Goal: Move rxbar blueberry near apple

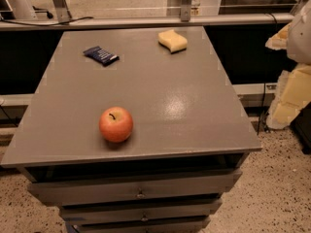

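Note:
The rxbar blueberry point(101, 55), a small flat bar in a dark navy wrapper, lies at the far left of the grey table top point(184, 106). The apple point(116, 124), round and red-orange with a short dark stem, stands near the front edge, left of the middle. The two are well apart, with the bar behind the apple. My gripper is in view: the white and pale yellow shape point(296, 57) at the right edge, off the table.
A pale yellow wavy sponge point(172, 41) lies at the far right of the table top. Drawers point(141, 191) sit under the front edge. A rail point(146, 21) and black panels run behind the table. Speckled floor point(277, 188) lies to the right.

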Robot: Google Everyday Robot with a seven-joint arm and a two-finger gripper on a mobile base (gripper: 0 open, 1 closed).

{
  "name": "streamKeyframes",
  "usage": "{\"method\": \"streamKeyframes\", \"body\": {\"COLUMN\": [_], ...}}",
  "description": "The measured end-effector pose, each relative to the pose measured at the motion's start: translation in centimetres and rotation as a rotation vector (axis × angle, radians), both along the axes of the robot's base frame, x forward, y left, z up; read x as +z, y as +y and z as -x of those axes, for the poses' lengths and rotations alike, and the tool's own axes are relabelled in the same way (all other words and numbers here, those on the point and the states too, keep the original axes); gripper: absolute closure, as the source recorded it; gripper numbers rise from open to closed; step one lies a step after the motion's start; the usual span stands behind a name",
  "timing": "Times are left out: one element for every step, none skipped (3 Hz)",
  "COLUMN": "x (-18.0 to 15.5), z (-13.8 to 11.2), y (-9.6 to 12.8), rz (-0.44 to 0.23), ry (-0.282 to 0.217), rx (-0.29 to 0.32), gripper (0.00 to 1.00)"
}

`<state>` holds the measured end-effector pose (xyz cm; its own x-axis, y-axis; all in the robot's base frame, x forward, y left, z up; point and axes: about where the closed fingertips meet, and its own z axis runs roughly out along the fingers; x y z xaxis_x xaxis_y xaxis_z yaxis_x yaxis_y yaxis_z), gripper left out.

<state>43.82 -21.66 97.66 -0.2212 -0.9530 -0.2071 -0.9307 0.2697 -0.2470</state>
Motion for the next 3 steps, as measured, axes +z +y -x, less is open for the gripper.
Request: {"method": "streamKeyframes", "body": {"x": [0.0,0.2,-1.0], "z": [0.0,-1.5,-4.6], "y": [0.0,1.3,5.4], "rz": [0.0,-0.063,-0.195], "ry": [0.0,-0.037,-0.087], "rx": [0.0,0.016,0.03], "gripper": [0.0,0.0,0.0]}}
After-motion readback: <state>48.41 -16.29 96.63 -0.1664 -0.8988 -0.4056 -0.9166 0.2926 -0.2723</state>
